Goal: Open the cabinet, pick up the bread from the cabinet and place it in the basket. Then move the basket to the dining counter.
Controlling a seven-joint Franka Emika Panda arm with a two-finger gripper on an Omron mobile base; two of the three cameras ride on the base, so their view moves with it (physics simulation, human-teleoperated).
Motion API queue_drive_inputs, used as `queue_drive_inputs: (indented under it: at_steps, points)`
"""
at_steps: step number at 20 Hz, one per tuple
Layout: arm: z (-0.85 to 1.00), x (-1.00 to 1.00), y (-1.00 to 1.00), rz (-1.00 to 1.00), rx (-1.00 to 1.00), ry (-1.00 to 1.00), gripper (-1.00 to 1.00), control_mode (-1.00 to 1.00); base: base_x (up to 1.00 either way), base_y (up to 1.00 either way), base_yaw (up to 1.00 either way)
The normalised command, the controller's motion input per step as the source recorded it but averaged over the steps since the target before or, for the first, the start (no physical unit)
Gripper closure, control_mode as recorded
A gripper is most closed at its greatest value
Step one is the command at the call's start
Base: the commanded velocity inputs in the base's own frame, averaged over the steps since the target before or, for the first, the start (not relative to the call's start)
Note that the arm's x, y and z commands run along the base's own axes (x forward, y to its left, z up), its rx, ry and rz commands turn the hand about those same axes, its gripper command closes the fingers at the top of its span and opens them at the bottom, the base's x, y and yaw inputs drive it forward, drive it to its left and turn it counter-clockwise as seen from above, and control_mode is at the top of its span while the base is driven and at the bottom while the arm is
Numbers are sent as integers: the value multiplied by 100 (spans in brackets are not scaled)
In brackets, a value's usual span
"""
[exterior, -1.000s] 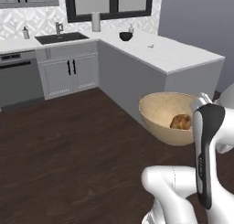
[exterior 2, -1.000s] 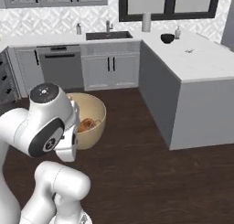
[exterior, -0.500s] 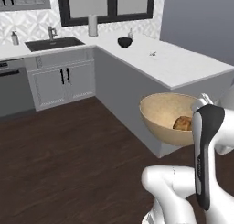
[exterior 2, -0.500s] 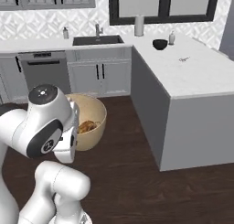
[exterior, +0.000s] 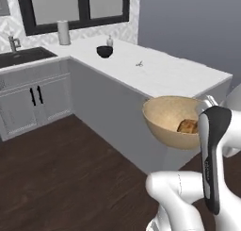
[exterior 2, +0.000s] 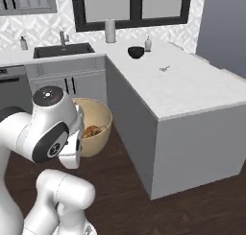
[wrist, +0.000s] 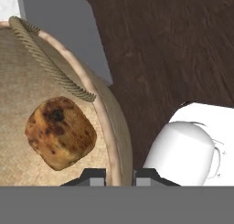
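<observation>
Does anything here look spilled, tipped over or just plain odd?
Nothing looks spilled or damaged. The basket hangs in the air beside the dining counter, upright, its rim pinched by the tool, with the bread lying inside it. A small black bowl sits upright on the counter.

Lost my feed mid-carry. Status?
Gripper shut on basket rim. Bread inside basket. Basket in the air beside dining counter, not yet on it.

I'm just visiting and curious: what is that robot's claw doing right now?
Gripper: shut on the rim of the basket, with the bread inside.
</observation>
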Motion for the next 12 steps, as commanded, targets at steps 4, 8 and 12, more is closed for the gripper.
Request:
queue_drive_inputs:
  at_steps: [4, 8, 12]
  points:
    - [0, 0, 0, 0, 0, 0, 100, 100, 68, 16, -81]
    - [0, 0, 0, 0, 0, 0, 100, 100, 50, 25, -89]
    - [0, 0, 0, 0, 0, 0, 100, 100, 51, 42, -83]
